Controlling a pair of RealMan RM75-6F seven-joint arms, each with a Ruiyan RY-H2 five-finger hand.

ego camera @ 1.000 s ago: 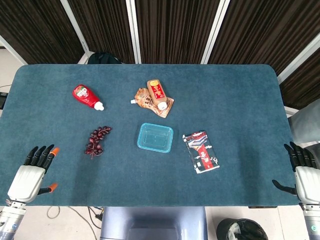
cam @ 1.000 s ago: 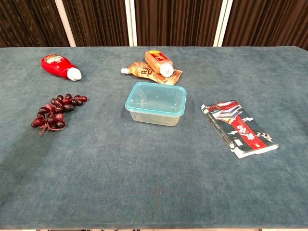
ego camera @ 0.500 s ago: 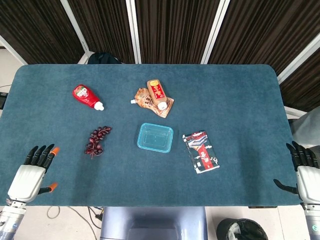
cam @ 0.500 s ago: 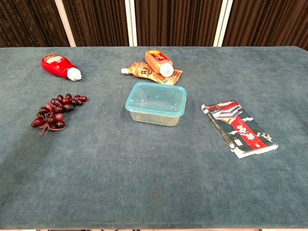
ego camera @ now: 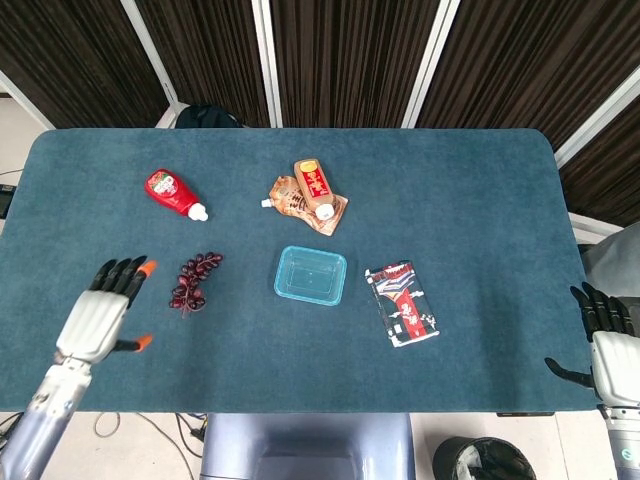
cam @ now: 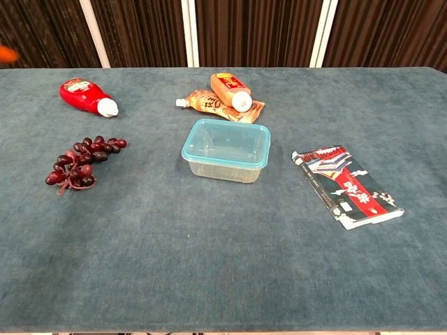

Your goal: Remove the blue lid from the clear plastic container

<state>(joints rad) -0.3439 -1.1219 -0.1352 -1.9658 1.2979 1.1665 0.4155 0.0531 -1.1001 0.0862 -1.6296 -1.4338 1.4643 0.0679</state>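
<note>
Both hands empty with fingers spread, left hand [ego camera: 98, 320] nearer than right hand [ego camera: 605, 345], so I'd approach the mid-table clear plastic container [ego camera: 311, 275] high and peel its blue lid [cam: 227, 142] at 1 corner.

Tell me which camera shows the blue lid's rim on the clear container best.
The chest view: the blue lid appears large and oblique, its rim seated atop the clear container walls. The head view looks straight down, showing only a small blue outline, walls hidden.
</note>
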